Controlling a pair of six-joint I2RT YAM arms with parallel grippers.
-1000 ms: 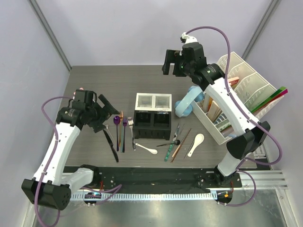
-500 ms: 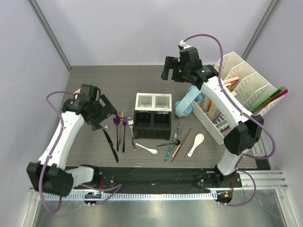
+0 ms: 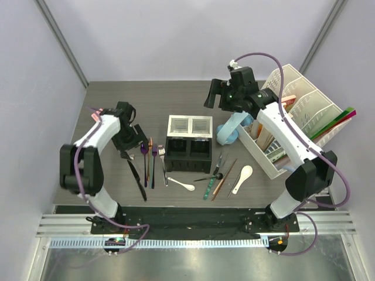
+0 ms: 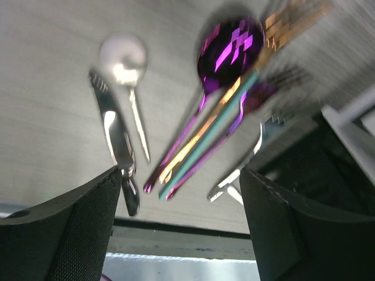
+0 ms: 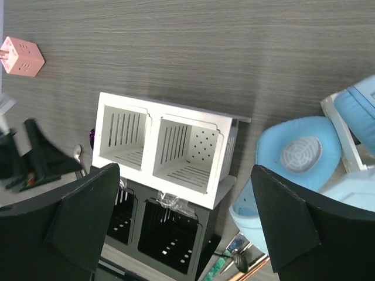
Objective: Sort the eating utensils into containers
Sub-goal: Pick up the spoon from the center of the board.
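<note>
Sorting unstarted: caddy holds no cutlery, purple spoon row lies on the table left of it, chopsticks right-front, left gripper spread empty over that row, right gripper spread empty beyond the caddy.

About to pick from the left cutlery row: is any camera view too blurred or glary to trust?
Left wrist: smeared throughout, the purple metallic spoon streaked, with glare on the shiny silver spoon. Right wrist: sharp on the white two-compartment container. Top external: sharp, evenly lit, soft shadows only.
</note>
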